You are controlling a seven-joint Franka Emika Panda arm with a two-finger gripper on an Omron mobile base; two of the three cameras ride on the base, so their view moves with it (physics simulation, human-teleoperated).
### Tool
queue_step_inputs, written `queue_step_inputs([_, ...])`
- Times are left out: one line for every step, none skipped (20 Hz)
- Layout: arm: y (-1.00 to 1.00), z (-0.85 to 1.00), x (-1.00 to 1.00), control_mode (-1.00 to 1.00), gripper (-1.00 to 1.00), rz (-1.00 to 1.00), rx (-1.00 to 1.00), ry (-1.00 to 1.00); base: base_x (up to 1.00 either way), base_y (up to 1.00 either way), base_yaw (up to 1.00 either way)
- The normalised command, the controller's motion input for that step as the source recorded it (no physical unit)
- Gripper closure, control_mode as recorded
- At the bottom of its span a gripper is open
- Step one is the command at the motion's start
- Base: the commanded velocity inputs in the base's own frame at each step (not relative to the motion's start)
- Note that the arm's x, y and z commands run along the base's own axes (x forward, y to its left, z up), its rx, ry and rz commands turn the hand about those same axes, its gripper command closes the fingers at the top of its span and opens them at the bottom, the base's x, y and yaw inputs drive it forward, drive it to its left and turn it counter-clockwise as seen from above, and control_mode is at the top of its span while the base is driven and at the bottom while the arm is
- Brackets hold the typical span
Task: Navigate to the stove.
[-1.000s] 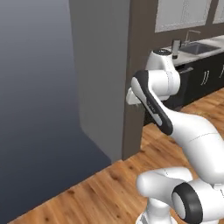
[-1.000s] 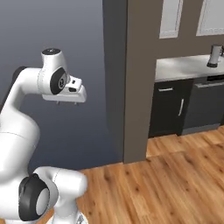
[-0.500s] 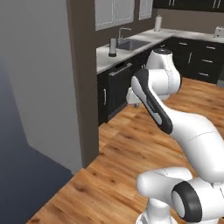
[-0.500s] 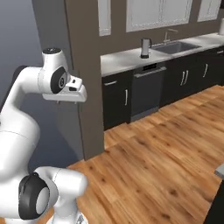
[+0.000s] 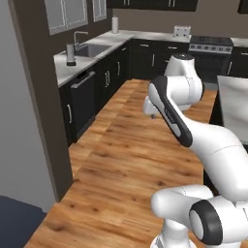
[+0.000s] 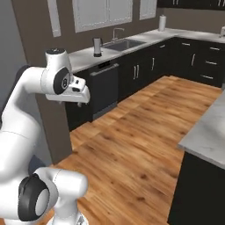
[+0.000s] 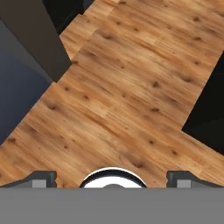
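Though heavy, rigid and nothing to grasp, the wide black freestanding gas stove (image 5: 209, 53) stood at one o'clock, the two-finger gripper (image 7: 112, 178) wide apart, empty.

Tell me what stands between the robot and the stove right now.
Nothing visible on the floor does. The stove sits at the far wall, partly hidden by the arm. Open wood floor runs toward it, with the sink counter to one side and the grey island to the other. The gripper holds nothing.
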Motion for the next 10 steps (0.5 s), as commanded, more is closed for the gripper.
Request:
queue_step_inputs([0.0, 0.0, 0.0, 1.0, -1.0, 0.0, 0.0, 0.0, 0.04, -0.4, -0.31])
queue_step_inputs([0.0, 0.0, 0.0, 1.0, -1.0, 0.0, 0.0, 0.0, 0.0, -0.41, -0.34])
queue_step_inputs([0.0, 0.0, 0.0, 1.0, -1.0, 0.0, 0.0, 0.0, 0.0, -0.36, -0.39])
queue_step_inputs([0.0, 0.0, 0.0, 1.0, -1.0, 0.0, 0.0, 0.0, 0.0, -0.32, -0.4])
queue_step_inputs([0.0, 0.0, 0.0, 1.0, -1.0, 0.0, 0.0, 0.0, 0.0, -0.31, -0.41])
queue_step_inputs([0.0, 0.0, 0.0, 1.0, -1.0, 0.0, 0.0, 0.0, 0.0, -0.24, -0.44])
queue_step_inputs([0.0, 0.0, 0.0, 1.0, -1.0, 0.0, 0.0, 0.0, 0.04, -0.21, -0.46])
queue_step_inputs([0.0, 0.0, 0.0, 1.0, -1.0, 0.0, 0.0, 0.0, 0.0, -0.14, -0.45])
queue_step_inputs([0.0, 0.0, 0.0, 1.0, -1.0, 0.0, 0.0, 0.0, 0.0, -0.06, -0.42])
queue_step_inputs([0.0, 0.0, 0.0, 1.0, -1.0, 0.0, 0.0, 0.0, 0.0, 0.0, -0.25])
